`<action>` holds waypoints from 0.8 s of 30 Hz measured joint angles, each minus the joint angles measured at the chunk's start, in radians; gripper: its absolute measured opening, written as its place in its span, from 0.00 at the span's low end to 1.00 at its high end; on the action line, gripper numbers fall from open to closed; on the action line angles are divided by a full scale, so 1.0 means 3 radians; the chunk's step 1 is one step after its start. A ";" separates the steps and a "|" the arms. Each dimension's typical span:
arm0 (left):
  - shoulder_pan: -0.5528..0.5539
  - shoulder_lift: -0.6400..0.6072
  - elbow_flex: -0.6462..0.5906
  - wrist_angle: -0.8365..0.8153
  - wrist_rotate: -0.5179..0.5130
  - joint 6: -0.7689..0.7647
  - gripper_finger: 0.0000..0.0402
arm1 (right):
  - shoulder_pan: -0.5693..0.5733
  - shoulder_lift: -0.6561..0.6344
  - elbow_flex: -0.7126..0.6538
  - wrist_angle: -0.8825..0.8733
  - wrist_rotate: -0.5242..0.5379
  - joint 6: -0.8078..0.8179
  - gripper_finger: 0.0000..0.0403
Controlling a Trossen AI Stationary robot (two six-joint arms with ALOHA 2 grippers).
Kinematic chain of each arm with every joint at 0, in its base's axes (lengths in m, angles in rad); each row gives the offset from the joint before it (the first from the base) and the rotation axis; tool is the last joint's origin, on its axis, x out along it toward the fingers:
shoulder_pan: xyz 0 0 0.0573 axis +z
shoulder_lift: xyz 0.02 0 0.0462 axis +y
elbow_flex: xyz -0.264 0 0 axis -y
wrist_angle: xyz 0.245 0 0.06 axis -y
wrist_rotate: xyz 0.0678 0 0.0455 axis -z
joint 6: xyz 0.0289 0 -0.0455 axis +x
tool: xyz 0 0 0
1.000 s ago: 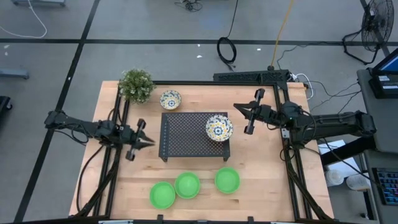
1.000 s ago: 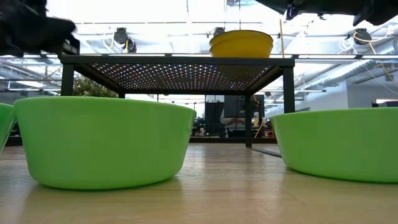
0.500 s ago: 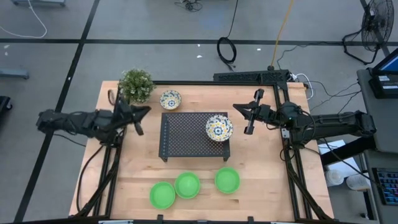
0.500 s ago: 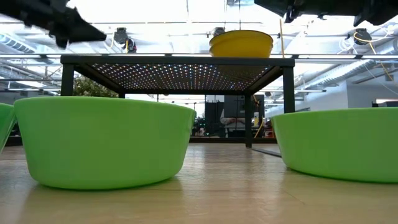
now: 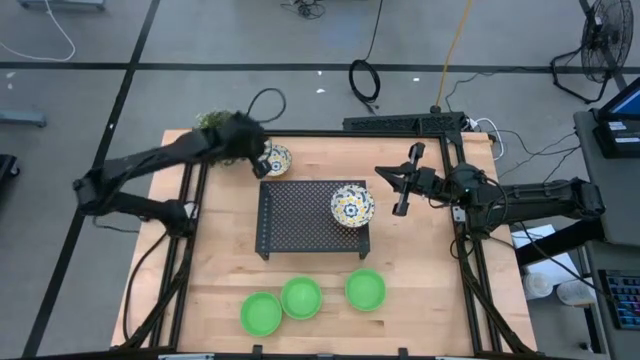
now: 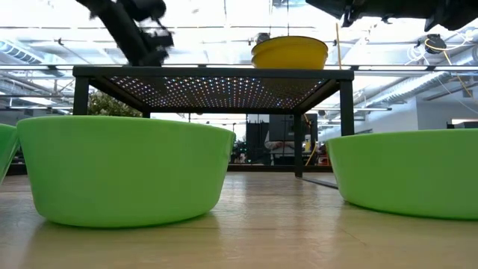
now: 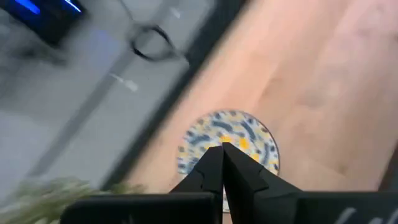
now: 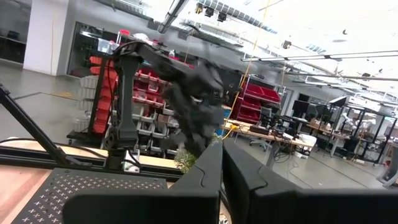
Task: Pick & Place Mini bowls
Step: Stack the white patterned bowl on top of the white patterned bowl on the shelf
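Left pincer (image 5: 258, 160), closed and empty, hovers beside a small white floral-patterned bowl (image 5: 277, 159) on the wooden table (image 5: 420, 260); right pincer (image 5: 395, 190), also closed, waits near the black perforated metal rack (image 5: 300, 215).

1. This is a large workshop or robotics lab hall, not a home.
2. The right wrist view shows red storage shelves (image 8: 258, 99) stacked with bins, work desks (image 8: 273, 138) and ceiling strip lights (image 8: 214, 7).
3. From above, a grey concrete floor (image 5: 250, 90) with dark lines, loose cables (image 5: 365, 80) and a standing fan (image 5: 605, 40) surround the wooden table (image 5: 420, 300).
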State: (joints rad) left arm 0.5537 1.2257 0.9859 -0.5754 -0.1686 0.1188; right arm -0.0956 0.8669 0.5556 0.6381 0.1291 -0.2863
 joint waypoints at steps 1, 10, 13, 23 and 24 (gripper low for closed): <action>0.0134 0.0130 0.0034 -0.0022 0.0258 0.0013 0.01 | -0.0001 0.0000 0.0000 -0.0006 0.0000 0.0018 0.00; 0.0757 0.0878 0.0118 0.0019 0.0855 -0.0109 0.01 | -0.0001 0.0000 0.0000 -0.0011 0.0000 0.0043 0.00; 0.0796 0.1033 0.0121 -0.0025 0.0851 -0.0108 0.01 | -0.0001 0.0000 0.0000 -0.0023 0.0000 0.0043 0.00; 0.0795 0.1188 0.0121 -0.0208 0.0541 -0.0492 0.02 | -0.0001 0.0000 0.0000 -0.0073 0.0000 0.0130 0.00; 0.0799 0.1189 0.0121 -0.0214 0.0486 -0.0491 0.03 | -0.0001 0.0000 0.0000 -0.0074 0.0000 0.0131 0.00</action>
State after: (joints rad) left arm 0.7933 1.5825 1.0222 -0.6395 -0.0228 -0.0284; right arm -0.0959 0.8669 0.5556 0.6160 0.1291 -0.2470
